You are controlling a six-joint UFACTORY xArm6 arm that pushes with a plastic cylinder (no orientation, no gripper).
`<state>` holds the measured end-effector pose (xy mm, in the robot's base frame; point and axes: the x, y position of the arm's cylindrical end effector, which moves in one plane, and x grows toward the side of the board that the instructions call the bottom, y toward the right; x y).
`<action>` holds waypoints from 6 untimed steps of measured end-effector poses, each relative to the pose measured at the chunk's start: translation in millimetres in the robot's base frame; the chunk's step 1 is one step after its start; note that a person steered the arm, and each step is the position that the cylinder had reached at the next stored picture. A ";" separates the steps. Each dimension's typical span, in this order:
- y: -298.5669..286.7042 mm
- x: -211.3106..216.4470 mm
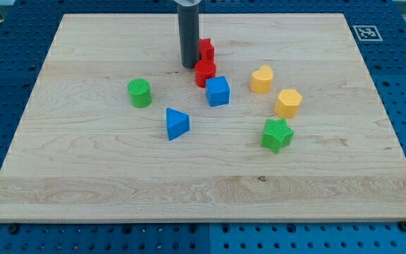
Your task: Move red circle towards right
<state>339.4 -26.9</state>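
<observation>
The red circle (204,73) sits on the wooden board just above the board's middle. My tip (189,65) stands right at its upper left side, touching or nearly touching it. A second red block (206,49), its shape partly hidden by the rod, lies just above the red circle. A blue cube (218,91) touches the red circle at its lower right.
A green circle (139,92) lies at the left. A blue triangle (177,123) lies below the middle. A yellow heart (261,79), a yellow hexagon (287,103) and a green star (277,135) lie at the right. The board's right edge (393,127) lies beyond them.
</observation>
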 end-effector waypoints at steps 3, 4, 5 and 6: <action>-35.0 46.5; -18.0 43.6; -11.1 31.2; -10.5 26.1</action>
